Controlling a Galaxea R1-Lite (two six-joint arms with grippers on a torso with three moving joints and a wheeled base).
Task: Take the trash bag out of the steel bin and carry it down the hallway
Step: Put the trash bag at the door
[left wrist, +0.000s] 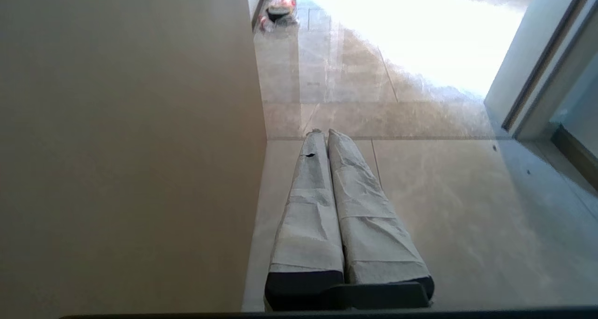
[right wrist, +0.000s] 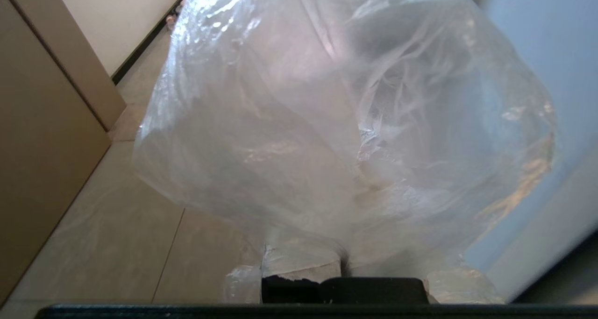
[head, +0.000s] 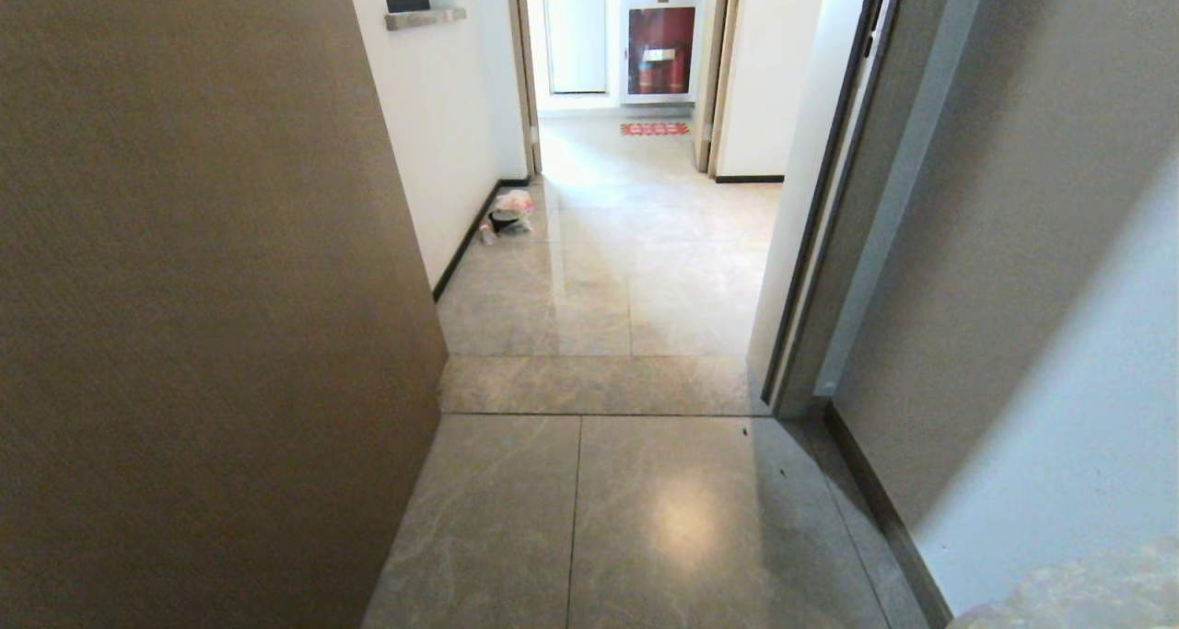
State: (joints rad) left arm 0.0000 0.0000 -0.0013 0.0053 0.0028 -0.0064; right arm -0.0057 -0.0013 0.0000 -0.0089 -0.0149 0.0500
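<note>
Ahead, head view: hallway (head: 636, 270) tiles run through a narrow doorway (head: 801, 270); I could clip it. Left wrist: left gripper (left wrist: 322, 134) jaws pressed together, empty. Right wrist: right gripper (right wrist: 343, 263) jaws clenched on the trash bag (right wrist: 336, 123), which billows over the lens; thin film might tear or slip.

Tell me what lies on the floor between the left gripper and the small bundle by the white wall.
Only bare grey tiles, in the left wrist view: from the left gripper to the bundle the floor carries nothing, only a raised threshold strip.
</note>
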